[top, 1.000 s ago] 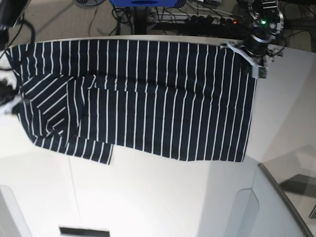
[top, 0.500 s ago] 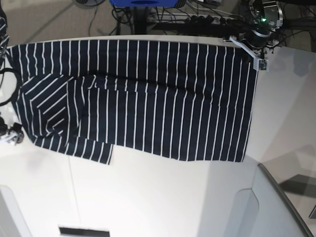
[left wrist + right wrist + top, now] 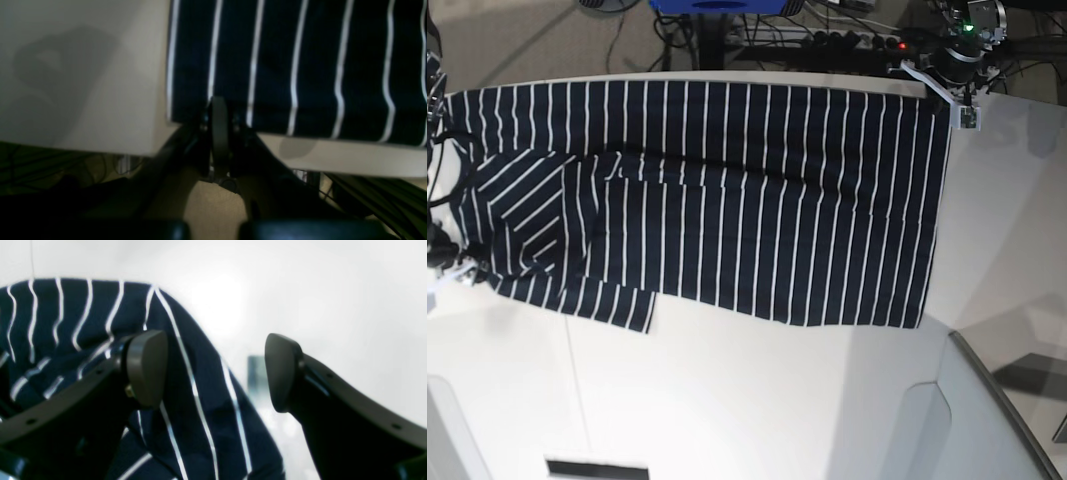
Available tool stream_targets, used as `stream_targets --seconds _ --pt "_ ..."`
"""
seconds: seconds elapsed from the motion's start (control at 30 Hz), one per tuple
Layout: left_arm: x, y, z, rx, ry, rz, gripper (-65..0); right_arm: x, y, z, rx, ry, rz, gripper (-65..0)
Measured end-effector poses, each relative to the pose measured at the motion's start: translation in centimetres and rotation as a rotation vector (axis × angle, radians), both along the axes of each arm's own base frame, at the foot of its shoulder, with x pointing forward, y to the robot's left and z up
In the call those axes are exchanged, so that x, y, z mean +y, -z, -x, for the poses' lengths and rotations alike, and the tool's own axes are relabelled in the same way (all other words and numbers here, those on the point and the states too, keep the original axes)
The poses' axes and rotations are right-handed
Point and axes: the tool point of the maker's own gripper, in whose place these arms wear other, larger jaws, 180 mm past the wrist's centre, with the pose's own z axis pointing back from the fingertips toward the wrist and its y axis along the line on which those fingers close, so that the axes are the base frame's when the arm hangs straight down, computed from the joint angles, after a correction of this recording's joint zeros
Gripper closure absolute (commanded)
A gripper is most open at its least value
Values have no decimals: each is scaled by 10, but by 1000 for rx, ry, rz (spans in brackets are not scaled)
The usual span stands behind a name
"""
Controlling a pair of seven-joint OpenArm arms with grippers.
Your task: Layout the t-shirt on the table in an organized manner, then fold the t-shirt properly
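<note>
- Spanning the whole view, the table (image 3: 727,400) is white, with bare top on the near side of the cloth.
- Lying flat and spread along the far edge, the t-shirt (image 3: 727,200) has one sleeve folded over itself at the base view's left.
- The left gripper (image 3: 218,113) is pinched closed on the shirt's far corner hem.
- The right gripper (image 3: 217,370) hangs with jaws wide apart, gripping nothing, over the sleeve's edge.
</note>
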Motion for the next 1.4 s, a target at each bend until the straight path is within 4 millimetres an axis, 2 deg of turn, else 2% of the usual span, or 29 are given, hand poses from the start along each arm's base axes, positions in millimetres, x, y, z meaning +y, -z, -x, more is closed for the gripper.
stream_targets --seconds 0.13,0.27,0.33,0.43,0.5,0.53,0.63,0.73,0.83,0.97,1.1,1.2,1.27,1.37,1.4 --pt "-2 -16 -6 -38 16 -12 0 5 8 5 -1 0 -2 -386" --pt "-4 -33 -14 -76 38 -33 0 16 7 -2 -17 -8 -21 -371" --pt "3 -42 -19 -107 24 -48 0 22 8 -4 -20 -13 -29 -344" --pt "21 -47 -16 -119 -41 -73 0 27 10 -5 -25 -12 -35 -203" --pt "28 -47 -11 -105 -54 -84 0 31 11 -5 -23 -16 -41 -51" --pt "30 -48 -10 -103 -55 -91 0 32 12 -5 -23 -19 -44 0" --pt "28 -48 -13 -108 -48 -86 0 33 9 -8 -31 -29 -36 -11" --pt "27 -48 -12 -106 -47 -85 0 33 -8 -18 -65 -63 -8 0" --pt "26 -48 -15 -112 -45 -84 0 36 -23 -17 -53 -120 28 0" --pt "24 -51 -26 -130 -45 -76 0 46 -27 3 24 -192 68 0" --pt "27 -44 -28 -71 -66 -73 0 63 -32 27 38 -197 45 0" --pt "26 -48 -37 -96 -61 -69 0 66 -36 45 65 -203 58 0" --pt "26 -48 -37 -94 -62 -69 0 68 -39 53 72 -212 72 0" --pt "26 -47 -35 -80 -62 -74 0 76 -31 67 101 -200 43 -6" --pt "26 -48 -37 -87 -62 -73 0 80 -27 72 121 -193 26 -26"
